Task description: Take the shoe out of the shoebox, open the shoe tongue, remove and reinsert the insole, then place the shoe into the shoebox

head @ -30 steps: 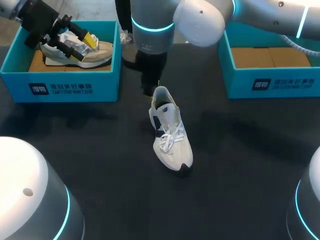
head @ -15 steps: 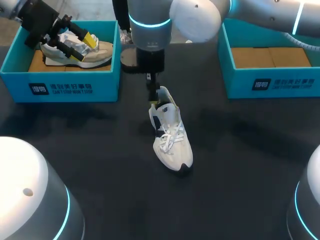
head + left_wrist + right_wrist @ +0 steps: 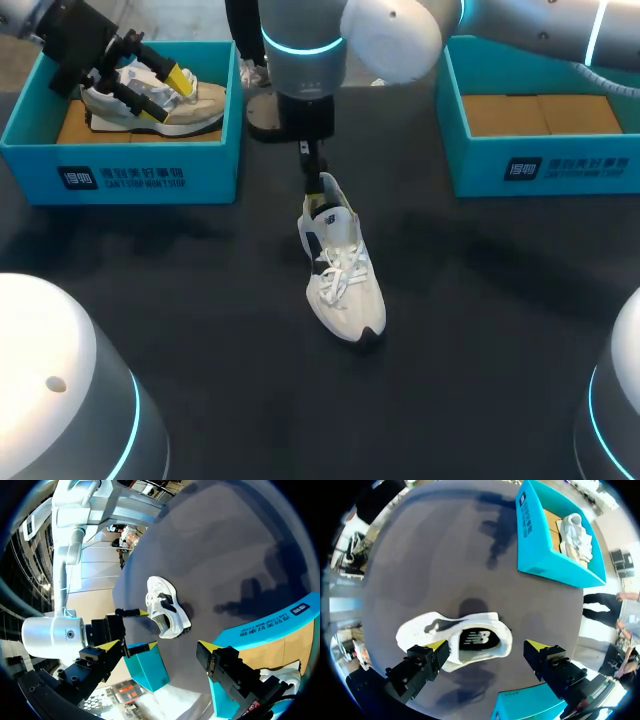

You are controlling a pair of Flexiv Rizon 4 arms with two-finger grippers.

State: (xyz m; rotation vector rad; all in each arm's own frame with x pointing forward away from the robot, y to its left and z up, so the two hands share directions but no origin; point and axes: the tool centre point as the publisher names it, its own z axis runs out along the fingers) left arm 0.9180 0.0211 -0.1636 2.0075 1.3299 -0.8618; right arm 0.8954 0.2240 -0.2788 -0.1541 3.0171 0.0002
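Shoe point(image 3: 340, 270) is lying out on the dark table point(image 3: 200, 300), upright on its sole, toe toward me, between the two blue boxes and touching neither; the right shoebox point(image 3: 540, 165) is showing only brown lining, so I am judging the take-out step done; laces point(image 3: 340, 275) are looking tied, and the insole point(image 3: 477, 640) is sitting in place down the collar, so the tongue-and-insole work is what I am taking to be in hand; my right gripper point(image 3: 487, 647) is hovering just above the heel point(image 3: 330, 208), fingers spread wide, pinching nothing, the collar opening lying beneath and between them; one fingertip is reading close over the shoe's side, the other well clear; whether either is touching I cannot tell; my left gripper point(image 3: 156, 645) is hanging over the left shoebox point(image 3: 120, 175), fingers spread and holding nothing, just above the second shoe point(image 3: 190, 105) lying inside that box; the tongue I cannot pick out clearly under the laces; next move, as I am reading it: bringing the right fingers down into the collar, narrowing them enough to clear the rim, then catching either the tongue's top edge or the insole's heel edge; the shoe is sitting free, so it is likely needing my left arm over to pin it while I am pulling, or it will slide or tip.
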